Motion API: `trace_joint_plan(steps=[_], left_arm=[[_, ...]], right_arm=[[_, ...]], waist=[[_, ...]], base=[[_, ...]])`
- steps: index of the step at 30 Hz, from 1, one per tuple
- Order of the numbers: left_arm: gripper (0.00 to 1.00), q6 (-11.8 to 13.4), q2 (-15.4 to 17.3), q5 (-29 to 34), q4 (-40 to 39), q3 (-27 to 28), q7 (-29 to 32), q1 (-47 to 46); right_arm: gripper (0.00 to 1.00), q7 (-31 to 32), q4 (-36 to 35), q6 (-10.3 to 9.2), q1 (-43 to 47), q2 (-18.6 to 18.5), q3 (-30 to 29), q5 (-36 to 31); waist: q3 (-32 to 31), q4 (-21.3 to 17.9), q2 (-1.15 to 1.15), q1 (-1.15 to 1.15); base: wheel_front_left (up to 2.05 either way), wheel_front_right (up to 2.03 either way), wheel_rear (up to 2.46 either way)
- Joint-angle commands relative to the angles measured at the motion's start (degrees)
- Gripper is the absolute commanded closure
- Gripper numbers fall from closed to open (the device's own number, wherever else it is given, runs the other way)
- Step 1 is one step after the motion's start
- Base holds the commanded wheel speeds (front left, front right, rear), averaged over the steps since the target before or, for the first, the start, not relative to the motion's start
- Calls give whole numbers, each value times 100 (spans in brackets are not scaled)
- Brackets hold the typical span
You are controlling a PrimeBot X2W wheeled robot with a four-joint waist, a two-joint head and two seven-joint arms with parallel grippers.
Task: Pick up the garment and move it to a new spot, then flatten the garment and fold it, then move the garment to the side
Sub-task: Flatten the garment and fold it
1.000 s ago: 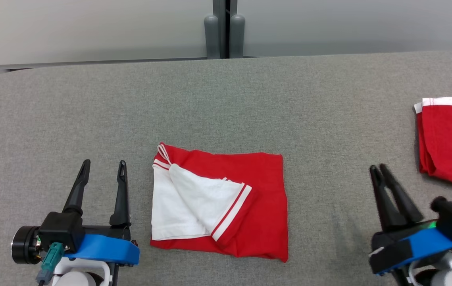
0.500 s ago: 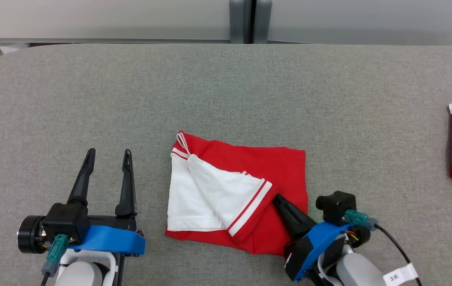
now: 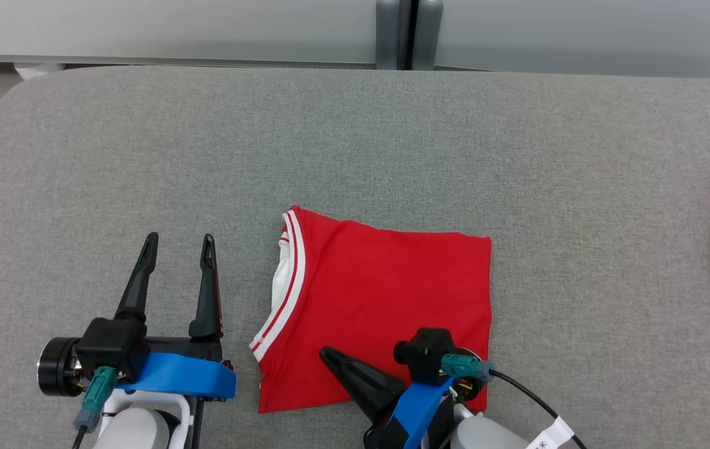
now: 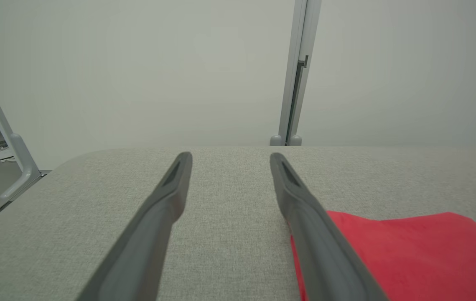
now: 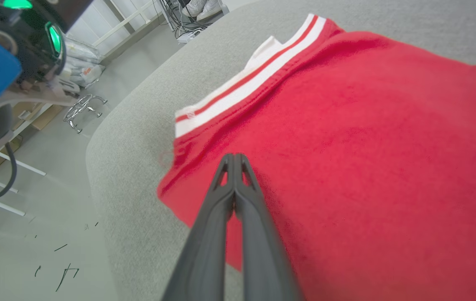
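On the worktop (image 3: 355, 156), the folded garment (image 3: 386, 299) is awaiting its move aside
My right fingers (image 3: 355, 380) are hovering pressed together over it, left fingers (image 3: 208, 293) spread

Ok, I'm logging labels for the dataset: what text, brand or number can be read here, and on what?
None can be read.
White tag on the right arm's cable: a small dark mark, cut by the picture's edge, unreadable.
Red garment: no print or label to read.
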Motion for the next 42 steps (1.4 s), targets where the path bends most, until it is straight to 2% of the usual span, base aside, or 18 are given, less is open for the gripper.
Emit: trace_joint_plan(steps=[1,4,8,9,10,11,12,19,24,33,42], left_arm=[[0,-6,-15,-35,30,5,-45,-46],[0,10,-15,-39,61,16,-53,2],[0,34,26,-43,87,34,-74,118],[0,34,26,-43,87,34,-74,118],[0,45,42,-48,93,43,-77,153],[0,55,54,-52,96,47,-80,185],[0,62,67,-51,97,44,-82,214],[0,80,198,-29,119,21,-45,438],[0,83,262,-88,141,5,-27,663],[0,105,380,-164,152,-35,65,1071],[0,138,396,-302,167,-4,115,1241]], right_arm=[[100,-121,39,0,-118,-8,90,102],[100,-437,47,0,-197,-84,-119,126],[100,-737,-113,0,-72,-286,-874,-52],[100,-737,-113,0,-72,-286,-874,-52],[74,-773,-183,0,-9,-356,-1132,-133],[56,-794,-273,0,78,-428,-1386,-206],[0,-817,-371,0,173,-521,-1679,-306],[0,-778,-1227,0,1138,-874,-3657,-988],[0,-360,-1968,0,1888,-760,-4428,-1370],[0,343,-3148,0,2853,-533,-4830,-1722],[0,673,-3749,0,3254,-343,-5013,-1851]], waist=[[-24,10,0,0],[-84,-3,0,0],[-227,-70,0,0],[-227,-70,0,0],[-269,-95,0,0],[-306,-120,0,0],[-346,-141,0,0],[-703,-277,0,0],[-978,-397,0,0],[-1378,-479,0,0],[-1496,-493,0,0]], base=[[0,0,0],[0,0,0],[0,0,0],[0,0,0],[0,0,0],[0,0,0],[0,0,0],[0,0,0],[0,0,0],[0,0,0],[0,0,0]])
